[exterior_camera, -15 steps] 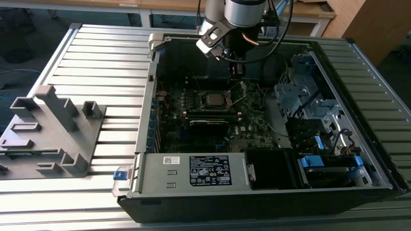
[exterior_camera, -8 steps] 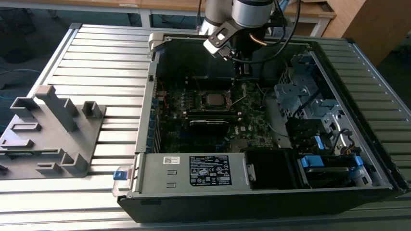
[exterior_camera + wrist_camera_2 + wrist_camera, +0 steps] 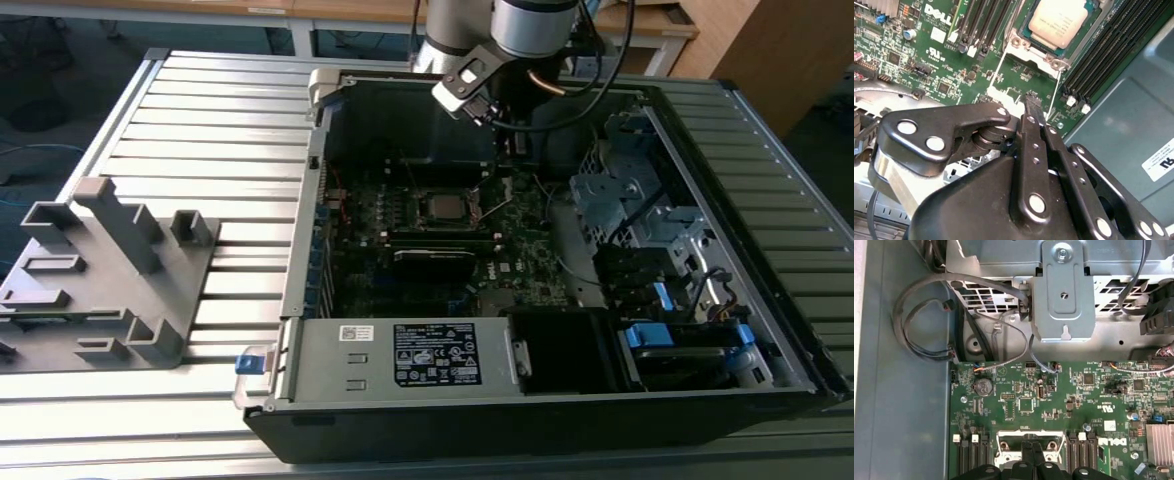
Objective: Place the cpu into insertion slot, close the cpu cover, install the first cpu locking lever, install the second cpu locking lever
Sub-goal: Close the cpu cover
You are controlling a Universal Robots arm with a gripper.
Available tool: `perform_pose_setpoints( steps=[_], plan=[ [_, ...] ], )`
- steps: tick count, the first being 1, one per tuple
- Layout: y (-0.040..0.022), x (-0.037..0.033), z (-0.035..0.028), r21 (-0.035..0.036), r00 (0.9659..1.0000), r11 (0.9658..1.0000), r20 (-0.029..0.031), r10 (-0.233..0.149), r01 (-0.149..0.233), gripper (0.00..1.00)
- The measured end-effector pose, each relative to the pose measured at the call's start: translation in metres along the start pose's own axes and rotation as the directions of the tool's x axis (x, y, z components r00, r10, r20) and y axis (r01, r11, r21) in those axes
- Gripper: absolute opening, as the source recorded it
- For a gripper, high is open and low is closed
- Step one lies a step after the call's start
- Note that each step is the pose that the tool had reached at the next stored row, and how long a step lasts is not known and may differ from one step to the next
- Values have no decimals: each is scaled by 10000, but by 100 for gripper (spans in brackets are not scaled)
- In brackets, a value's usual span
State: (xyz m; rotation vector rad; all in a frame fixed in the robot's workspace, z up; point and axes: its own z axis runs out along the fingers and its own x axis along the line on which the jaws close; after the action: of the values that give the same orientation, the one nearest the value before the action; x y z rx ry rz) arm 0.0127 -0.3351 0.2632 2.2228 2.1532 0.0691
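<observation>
Exterior view: gripper (image 3: 511, 160) hangs inside the computer case (image 3: 300, 250), with the cpu (image 3: 445, 207) sitting in the insertion slot (image 3: 423, 196) near its tips. Second wrist view: fingers (image 3: 1026, 130) pinched together, nothing between them, cpu just past the tips. First wrist view: fingertips (image 3: 1027, 452) right over the slot's silvery edge.

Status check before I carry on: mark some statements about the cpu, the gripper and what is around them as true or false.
1. The cpu sits in the insertion slot. True.
2. The gripper carries the cpu. False: it is shut with nothing in it, above the board beside the slot.
3. Black memory slots run on both sides of the slot. True.
4. The grey fixture stands inside the computer case. False: it stands on the slatted table outside the case, at the exterior view's left.
</observation>
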Motion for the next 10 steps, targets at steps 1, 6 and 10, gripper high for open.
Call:
perform_pose_setpoints(
  steps=[1, 6, 10],
  plan=[
    [0, 0, -5, 0, 10000, 10000, 0, 0, 0, 10],
    [27, 1, -5, 0, 10000, 10000, -1, -1, 1, 10],
    [107, 3, 0, 0, 10000, 10000, 0, -1, 1, 10]
  ],
)
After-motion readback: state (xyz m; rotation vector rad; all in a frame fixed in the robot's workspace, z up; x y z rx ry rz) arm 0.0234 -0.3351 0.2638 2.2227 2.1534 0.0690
